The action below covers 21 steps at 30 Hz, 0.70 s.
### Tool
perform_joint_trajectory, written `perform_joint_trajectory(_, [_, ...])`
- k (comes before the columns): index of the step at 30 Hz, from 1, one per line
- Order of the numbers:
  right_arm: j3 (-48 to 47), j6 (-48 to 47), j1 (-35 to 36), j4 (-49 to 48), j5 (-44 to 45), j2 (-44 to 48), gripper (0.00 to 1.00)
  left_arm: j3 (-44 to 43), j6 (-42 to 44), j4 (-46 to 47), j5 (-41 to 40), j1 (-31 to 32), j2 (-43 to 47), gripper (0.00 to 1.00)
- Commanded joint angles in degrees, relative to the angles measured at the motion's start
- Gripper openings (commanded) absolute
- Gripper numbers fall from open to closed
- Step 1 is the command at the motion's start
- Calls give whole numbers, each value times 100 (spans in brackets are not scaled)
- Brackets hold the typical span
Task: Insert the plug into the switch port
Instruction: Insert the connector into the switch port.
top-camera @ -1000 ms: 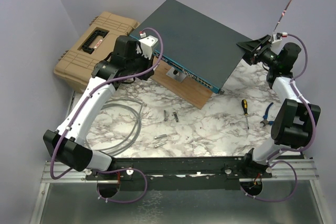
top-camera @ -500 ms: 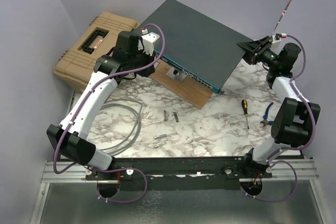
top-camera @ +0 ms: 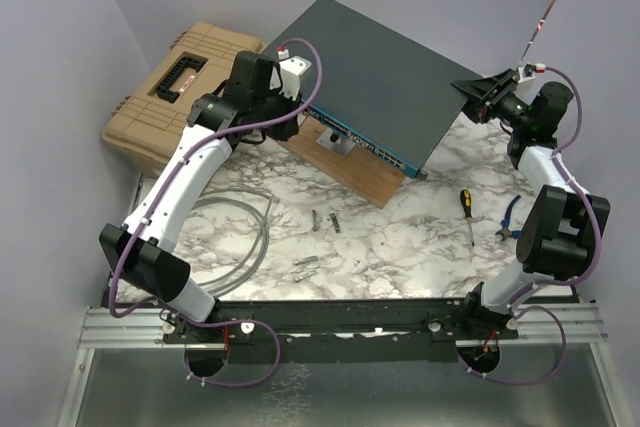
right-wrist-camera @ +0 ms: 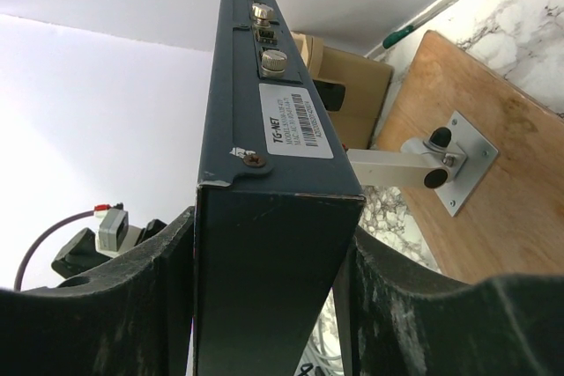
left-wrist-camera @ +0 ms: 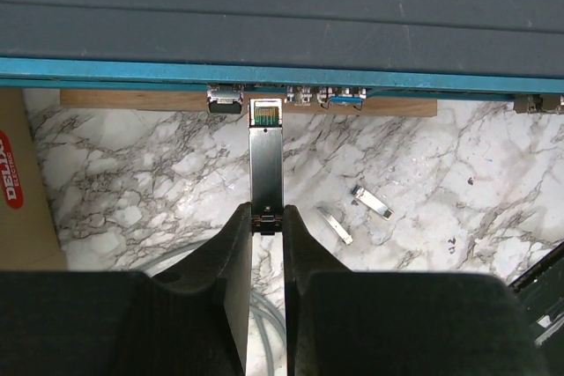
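Observation:
The switch [top-camera: 375, 72] is a flat dark grey-teal box, tilted on a wooden board, with its narrow blue port face [left-wrist-camera: 264, 72] toward the left arm. My left gripper [left-wrist-camera: 267, 217] is shut on the plug [left-wrist-camera: 266, 160], a slim metal module. The plug's tip is just short of the sockets [left-wrist-camera: 264, 99], pointing at them. In the top view the left gripper [top-camera: 287, 97] sits at the switch's left front corner. My right gripper [right-wrist-camera: 269, 244] is shut on the switch's right corner [right-wrist-camera: 264, 288], also seen in the top view [top-camera: 475, 97].
A tan toolbox [top-camera: 180, 87] stands at the back left, close to the left arm. A wooden board [top-camera: 345, 172] with a metal bracket [right-wrist-camera: 441, 165] lies under the switch. Grey cable [top-camera: 235, 237], loose modules [left-wrist-camera: 370, 202], a screwdriver [top-camera: 466, 212] and pliers [top-camera: 510, 219] lie on the marble table.
My left arm has moved forward and right, bringing the plug up to the switch's port face. The right arm and the switch have not moved.

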<state>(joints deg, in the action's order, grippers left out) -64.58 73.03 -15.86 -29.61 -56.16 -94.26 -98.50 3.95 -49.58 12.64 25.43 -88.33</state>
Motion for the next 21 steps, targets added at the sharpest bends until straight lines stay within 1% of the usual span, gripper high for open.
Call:
perform_joint_trajectory(1, [-46, -280, -18, -134, -97, -180, 33, -241, 53, -123, -207, 60, -89, 0])
perform_joint_trajectory(21, [-49, -290, -14, -133, -106, -172, 32, -519, 67, -178, -342, 111, -203, 0])
